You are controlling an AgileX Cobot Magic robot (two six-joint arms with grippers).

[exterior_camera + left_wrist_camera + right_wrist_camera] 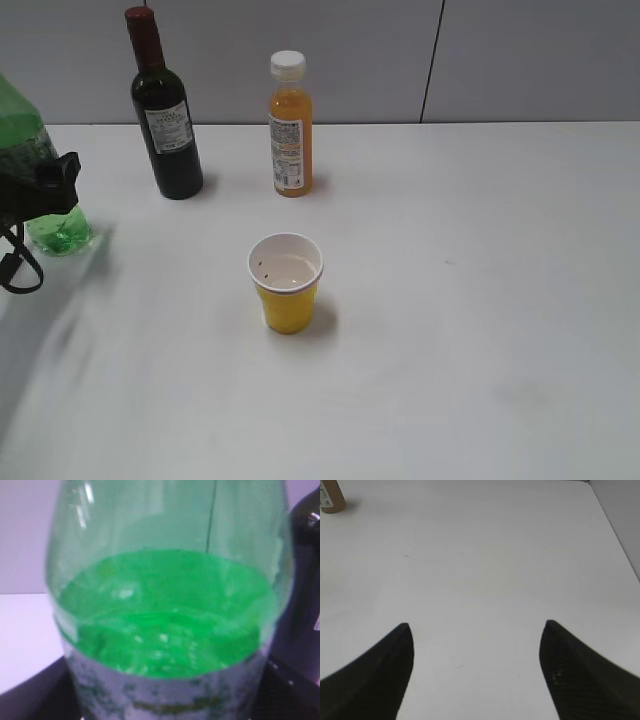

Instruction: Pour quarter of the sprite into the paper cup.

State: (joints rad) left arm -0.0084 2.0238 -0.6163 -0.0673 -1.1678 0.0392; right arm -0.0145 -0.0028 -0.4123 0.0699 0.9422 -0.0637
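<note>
The sprite [45, 190] stands upright on the table [480, 300] at the far left, the left gripper [40, 190] around its lower body; whether those jaws press the bottle or have let go cannot be told. The cup [286, 282] sits well to that gripper's right, apart from the wine bottle [165, 110] and juice bottle [290, 125] behind it. The right gripper [475, 650] hangs over bare table, its 2 fingers [380, 670] spread, holding nothing.
</note>
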